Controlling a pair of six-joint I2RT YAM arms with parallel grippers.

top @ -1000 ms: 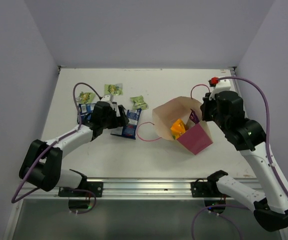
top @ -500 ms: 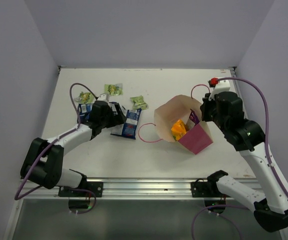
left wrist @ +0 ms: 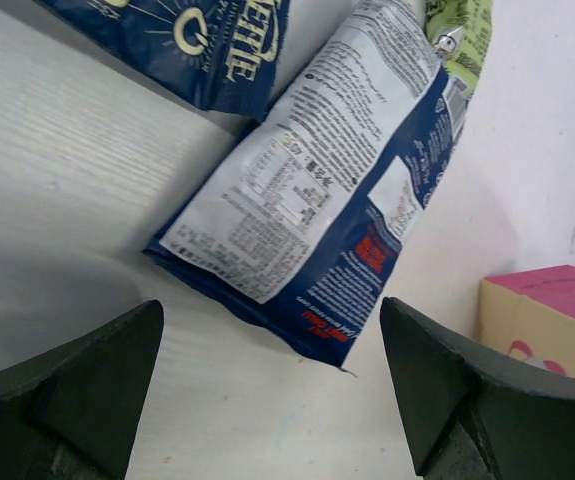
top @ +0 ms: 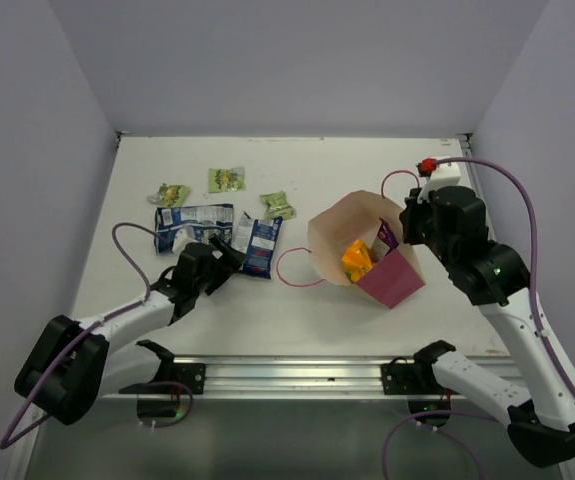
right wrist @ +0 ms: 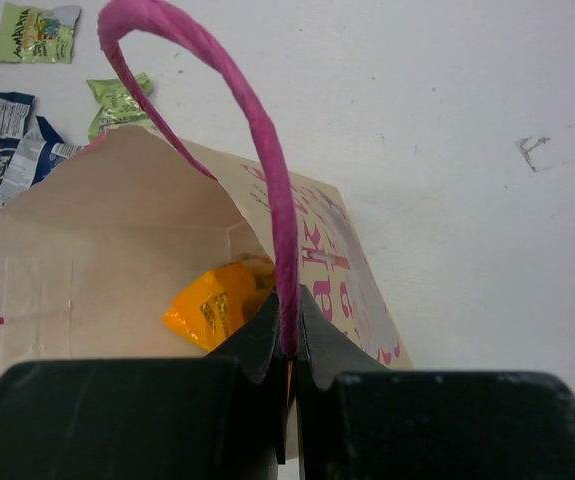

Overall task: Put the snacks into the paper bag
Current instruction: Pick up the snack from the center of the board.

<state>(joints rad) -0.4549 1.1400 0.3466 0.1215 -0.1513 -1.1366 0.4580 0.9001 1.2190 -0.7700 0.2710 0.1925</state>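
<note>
The left gripper (top: 229, 258) hovers low over the table, its 2 black fingers (left wrist: 77, 390) spread wide with nothing between them. In the left wrist view they straddle the near end of a dark blue foil snack packet (left wrist: 317, 200) lying printed back up, which reads as a line-up for a pinch on it. A second dark blue foil packet (top: 195, 220) lies just to its left, one corner seemingly tucked under the first. 3 small green wrapped packets (top: 226, 179) sit farther back, flat and apart from one another. All 5 are outside the bag.

To the right, the small cream paper bag with magenta side panels (top: 329, 232) leans with its mouth turned up and toward the left arm, probably so that packets can go in from that side. A large orange packet (top: 355, 258) and a purple packet (top: 387, 235) already lie inside. The right gripper (right wrist: 287, 345) is pinched closed on one thin pink cord handle (right wrist: 267, 180), keeping the bag open and steady; the other pink cord loop (top: 292, 268) droops onto the table.

The table (top: 297, 320) is a matt white board, lightly scuffed, with a metal rail (top: 287, 372) along its near edge by the arm bases. Plain pale lilac-grey walls (top: 287, 60) close it in on 3 sides
</note>
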